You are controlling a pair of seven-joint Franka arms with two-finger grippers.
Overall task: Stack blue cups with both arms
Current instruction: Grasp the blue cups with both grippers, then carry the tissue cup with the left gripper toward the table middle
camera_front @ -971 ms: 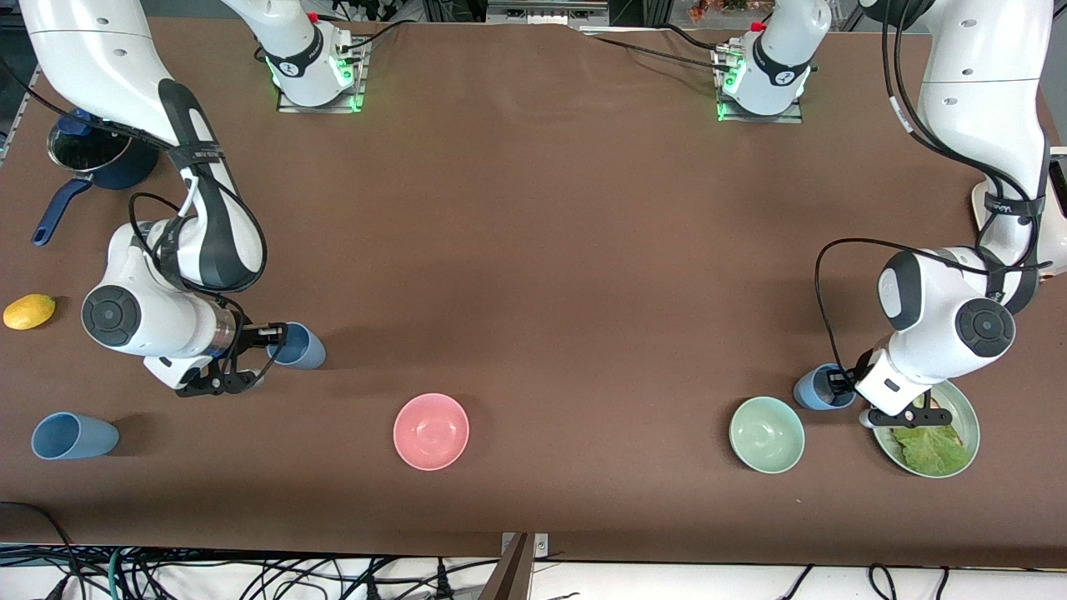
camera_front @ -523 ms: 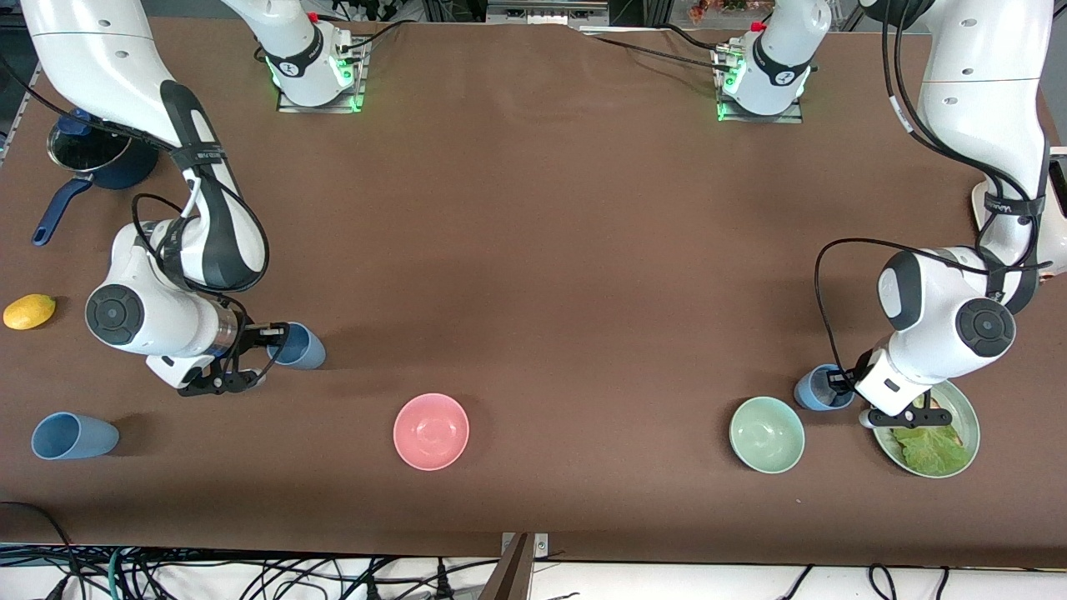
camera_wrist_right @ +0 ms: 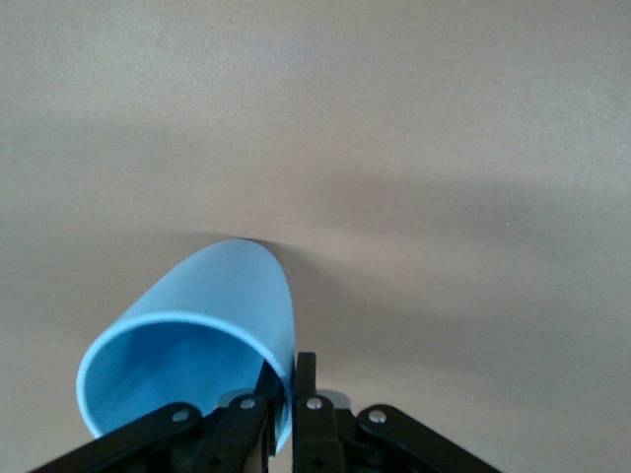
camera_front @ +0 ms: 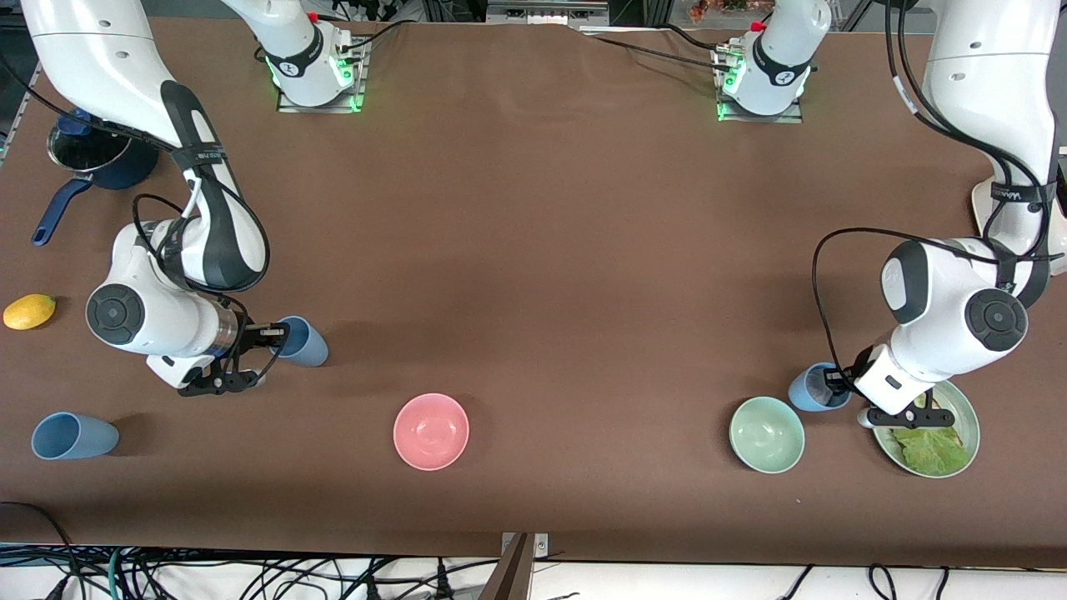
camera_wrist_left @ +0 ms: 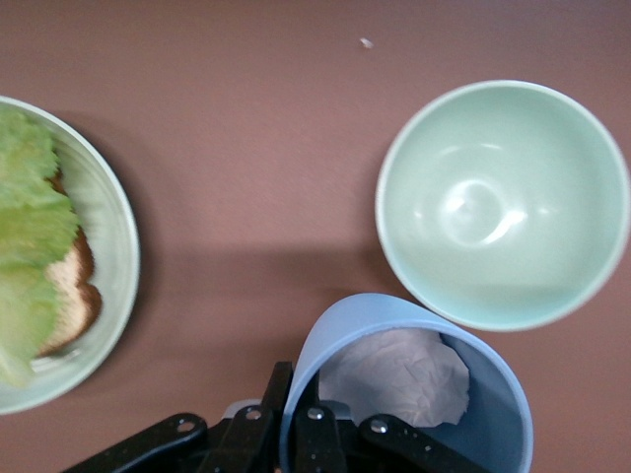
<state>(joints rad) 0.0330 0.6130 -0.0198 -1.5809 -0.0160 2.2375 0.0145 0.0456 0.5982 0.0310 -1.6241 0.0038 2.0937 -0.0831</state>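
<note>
Only left wrist view shows paper (camera_wrist_left: 394,376) in cup (camera_wrist_left: 414,394).

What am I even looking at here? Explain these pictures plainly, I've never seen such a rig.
Two white robot arms stand at a brown table. One picture looks down from across the table; the other two come from cameras on each arm's wrist. The left tool is shut on the rim of a blue cup with crumpled paper inside, beside a green bowl and a plate of lettuce and bread. The right tool is shut on the rim of another blue cup. A third blue cup, a pink bowl, a lemon and a dark-blue saucepan also sit there.
</note>
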